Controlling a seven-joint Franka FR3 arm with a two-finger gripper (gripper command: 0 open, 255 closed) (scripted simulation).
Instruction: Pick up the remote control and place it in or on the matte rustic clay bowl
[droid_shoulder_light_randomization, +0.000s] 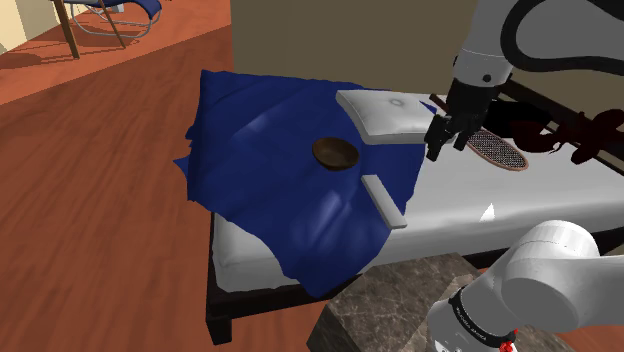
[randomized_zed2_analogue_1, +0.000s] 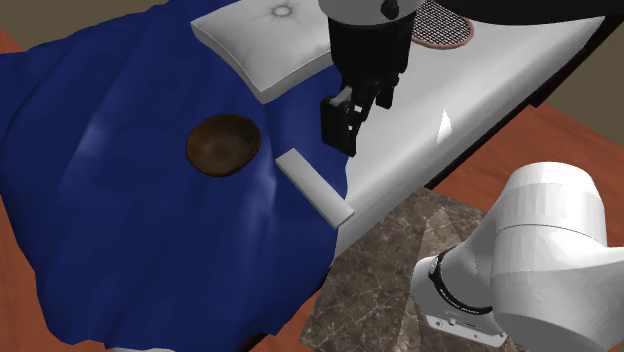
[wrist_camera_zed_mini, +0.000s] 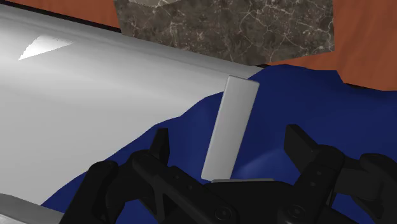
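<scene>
On the blue blanket near the bed's edge by the marbled stand, the remote control lies flat, a pale grey bar drawn plain. The gripper hangs in the air above it and apart from it, over the line where blanket meets white mattress. In the wrist view its two black fingers stand wide apart and clasp nothing, with the remote lying beyond and between them, untouched. The clay bowl, dark brown and round, sits upright on the blanket to the shoulder view's left of the remote, near it but not touching; its hollow shows its own brown surface. A white pillow lies just beyond the bowl.
</scene>
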